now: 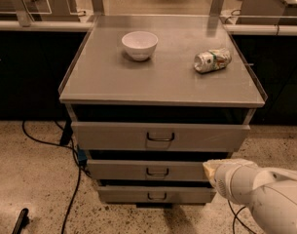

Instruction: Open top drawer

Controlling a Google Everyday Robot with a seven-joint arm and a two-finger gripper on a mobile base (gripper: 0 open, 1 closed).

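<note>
The top drawer [114, 136] is the widest grey drawer, right under the grey cabinet top [104, 82]. Its small dark loop handle [160, 137] sits at the centre of the flat front. The front stands a little forward of the two narrower drawers below, with a dark gap above it; its inside is hidden. My white arm [257, 191] shows, at the lower right, with its rounded end by the right end of the middle drawer [123, 170]. My gripper is in view at that end.
A white bowl [139, 45] and a crushed can [213, 60] lie on the cabinet top. The bottom drawer [123, 195] sits below the middle one. Black cables [72, 189] run over the speckled floor at the left. Dark counters flank the cabinet.
</note>
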